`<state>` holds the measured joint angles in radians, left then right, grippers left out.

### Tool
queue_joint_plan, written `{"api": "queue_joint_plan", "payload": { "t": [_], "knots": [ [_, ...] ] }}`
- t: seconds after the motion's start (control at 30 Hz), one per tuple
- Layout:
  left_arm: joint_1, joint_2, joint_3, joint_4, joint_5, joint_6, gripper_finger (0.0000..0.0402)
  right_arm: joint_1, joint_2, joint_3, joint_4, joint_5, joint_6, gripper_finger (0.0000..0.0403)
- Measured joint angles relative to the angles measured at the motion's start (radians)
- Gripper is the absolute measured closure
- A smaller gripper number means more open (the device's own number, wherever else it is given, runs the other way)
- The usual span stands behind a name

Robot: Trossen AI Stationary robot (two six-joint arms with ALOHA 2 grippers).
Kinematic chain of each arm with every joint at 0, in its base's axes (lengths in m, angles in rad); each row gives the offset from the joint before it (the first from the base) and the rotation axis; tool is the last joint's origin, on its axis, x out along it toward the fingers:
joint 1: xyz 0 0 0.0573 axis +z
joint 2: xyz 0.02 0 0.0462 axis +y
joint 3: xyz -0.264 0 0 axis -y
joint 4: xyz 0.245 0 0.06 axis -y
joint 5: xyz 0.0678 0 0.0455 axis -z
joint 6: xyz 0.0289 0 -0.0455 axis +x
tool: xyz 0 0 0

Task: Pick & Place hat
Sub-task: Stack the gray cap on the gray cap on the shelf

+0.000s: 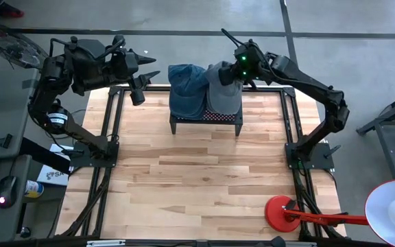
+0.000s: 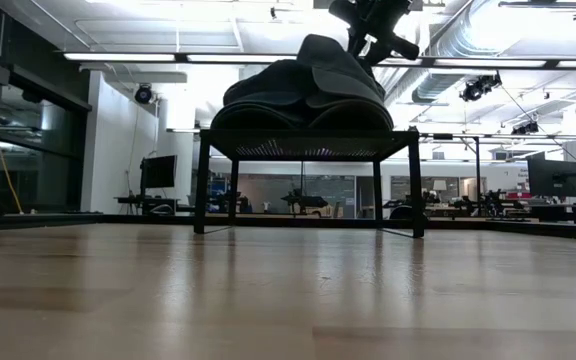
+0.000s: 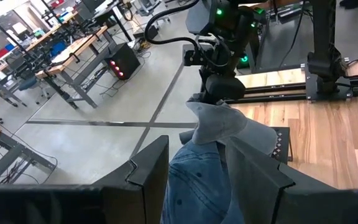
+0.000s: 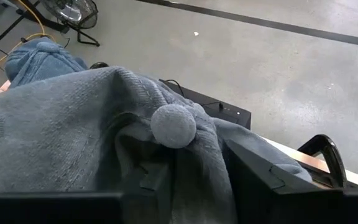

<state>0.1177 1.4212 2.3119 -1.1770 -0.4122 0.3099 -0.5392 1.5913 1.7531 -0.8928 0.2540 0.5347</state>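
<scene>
On the small black rack [image 1: 204,122] at the desk's [image 1: 204,178] far edge: grey cloth hat [image 1: 223,92] beside blue denim hat [image 1: 187,89]. My right claw [image 4: 194,168] is parted, straddling the grey crown by its top button, gripping nothing. Soft, light, floppy; I'd pinch bunched cloth. Left claw [image 1: 149,74] waits open.

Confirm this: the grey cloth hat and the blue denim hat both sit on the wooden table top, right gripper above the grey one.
Not quite. The grey cloth hat and blue denim hat sit on the small black stand, not the table top, as the low view shows. The right gripper is over the grey one.
</scene>
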Motion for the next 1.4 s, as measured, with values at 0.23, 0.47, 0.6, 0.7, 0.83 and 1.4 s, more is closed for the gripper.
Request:
{"api": "queue_joint_plan", "payload": {
  "t": [0.23,0.47,0.6,0.7,0.83,1.4],
  "knots": [
    [0.0,0.0,0.0,0.0,0.0,0.0,0.0246,-0.011,-0.009,0.0,0.0,-0.048,0.001,0.0231],
    [0.0,0.0,0.0,0.0,0.001,0.0,0.0246,-0.017,-0.06,0.0,0.011,-0.062,-0.018,0.0207],
    [0.0,0.0,0.0,0.0,0.003,0.0,0.0246,-0.017,-0.088,0.0,0.023,-0.09,-0.027,0.0205],
    [0.0,0.0,0.0,0.0,0.003,0.0,0.0246,-0.018,-0.095,0.0,0.024,-0.121,-0.038,0.0205],
    [0.0,0.0,0.0,0.0,0.003,0.0,0.0246,-0.018,-0.094,0.0,0.025,-0.144,-0.051,0.0205],
    [0.0,0.0,0.0,0.0,0.004,0.052,0.0246,-0.023,-0.103,0.0,0.062,-0.146,-0.42,0.0205]
  ]
}}
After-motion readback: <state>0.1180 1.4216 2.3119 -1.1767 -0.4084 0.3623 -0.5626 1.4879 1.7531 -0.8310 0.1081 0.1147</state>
